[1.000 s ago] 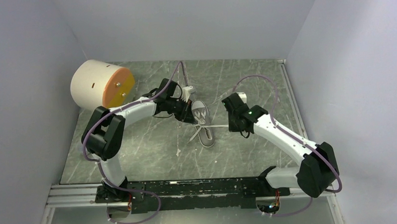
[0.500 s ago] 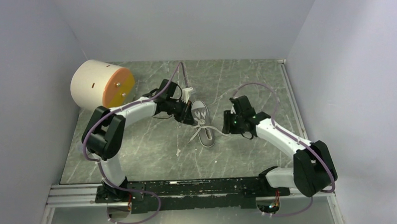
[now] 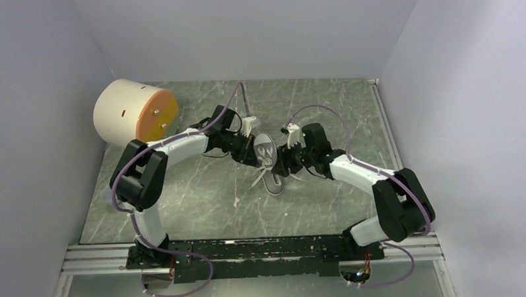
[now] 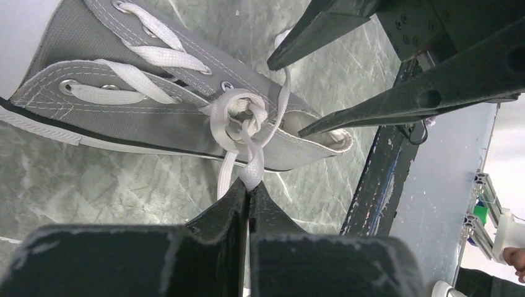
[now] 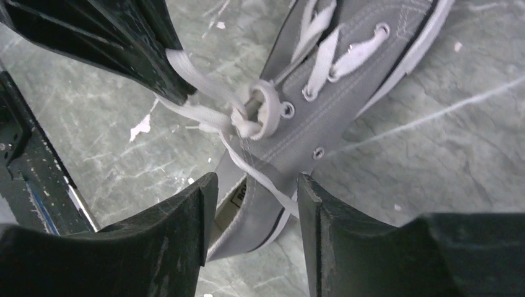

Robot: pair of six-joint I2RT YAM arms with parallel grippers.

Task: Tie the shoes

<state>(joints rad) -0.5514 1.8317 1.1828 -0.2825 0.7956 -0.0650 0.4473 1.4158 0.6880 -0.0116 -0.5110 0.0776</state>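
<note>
The grey canvas shoe lies mid-table, white toe cap pointing away from the arm bases. Its white laces are bunched into a loose knot over the top eyelets. My left gripper is shut on a loop of lace coming out of that knot, just left of the shoe. My right gripper is open and straddles the heel end of the shoe. One lace strand runs across the gap, touching neither finger. In the top view the left gripper and right gripper flank the shoe.
A big white cylinder with an orange face lies at the back left. Pale walls close in three sides. A metal rail carries the arm bases at the near edge. A small white scrap lies on the grey marbled tabletop.
My right gripper let go of the lace it had pulled taut to the right, opened, and swung left to the shoe's heel. The left gripper kept still with its lace.
</note>
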